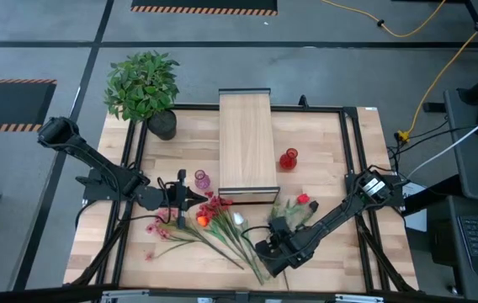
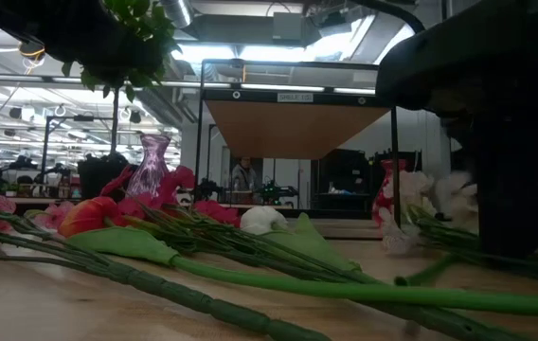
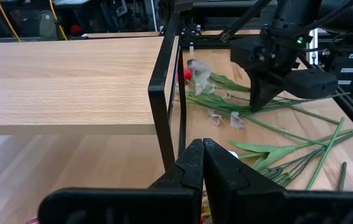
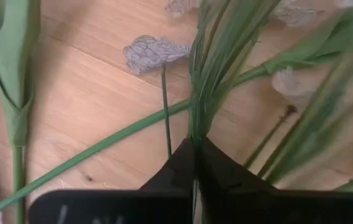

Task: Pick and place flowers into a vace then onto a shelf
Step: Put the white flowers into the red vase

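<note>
The flowers [image 1: 215, 220] lie in a loose heap on the table in front of the shelf [image 1: 246, 139], stalks fanned toward the near edge; the low view shows them as flowers [image 2: 203, 220]. A pale-blossomed spray [image 1: 294, 208] lies to their right. My right gripper [image 1: 273, 250] stands over that spray's stalks, shut on them. My left gripper [image 1: 190, 198] hovers shut beside the pink vase [image 1: 202, 179], holding nothing. A red vase [image 1: 288, 159] stands right of the shelf. My right gripper [image 4: 195, 144] pinches a thin bundle of green stalks [image 4: 201, 106] between its two fingers. It comes from above, pointing down, and its fingers lie across the stalks. The spray lies on the table, its pale blossoms [image 4: 148, 53] flat on the wood.
A bushy potted plant [image 1: 142, 84] stands at the far left corner. A black frame [image 1: 347, 143] runs round the table. The shelf's dark leg [image 3: 164, 93] stands just ahead of my left gripper [image 3: 202, 155]. Bare wood shows near the table's left edge [image 1: 96, 240].
</note>
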`<state>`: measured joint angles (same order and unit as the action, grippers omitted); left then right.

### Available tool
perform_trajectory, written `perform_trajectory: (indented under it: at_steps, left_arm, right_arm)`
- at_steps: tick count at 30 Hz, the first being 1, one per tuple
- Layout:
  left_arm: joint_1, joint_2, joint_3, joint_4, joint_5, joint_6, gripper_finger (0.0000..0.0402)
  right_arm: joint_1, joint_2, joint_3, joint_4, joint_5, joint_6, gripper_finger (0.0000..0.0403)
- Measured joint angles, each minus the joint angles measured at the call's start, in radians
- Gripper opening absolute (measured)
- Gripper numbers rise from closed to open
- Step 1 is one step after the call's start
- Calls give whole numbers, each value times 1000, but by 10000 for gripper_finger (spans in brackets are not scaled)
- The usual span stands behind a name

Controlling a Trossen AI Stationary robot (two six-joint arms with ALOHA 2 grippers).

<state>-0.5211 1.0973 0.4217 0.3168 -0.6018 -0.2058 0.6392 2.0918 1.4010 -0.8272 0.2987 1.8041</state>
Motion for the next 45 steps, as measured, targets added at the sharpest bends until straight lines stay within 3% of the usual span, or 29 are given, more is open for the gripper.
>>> perform_trajectory:
  at_steps: [17, 35, 45]
  left_arm:
    - [0, 0, 0, 0, 0, 0, 4]
    - [0, 0, 0, 4, -8, 0, 4]
    - [0, 0, 0, 5, 0, 0, 4]
  right_arm:
    - [43, -88, -3, -45, 38, 10, 2]
    - [96, -243, -2, -277, 111, 29, 0]
    - [145, -308, -2, -535, 144, 177, 0]
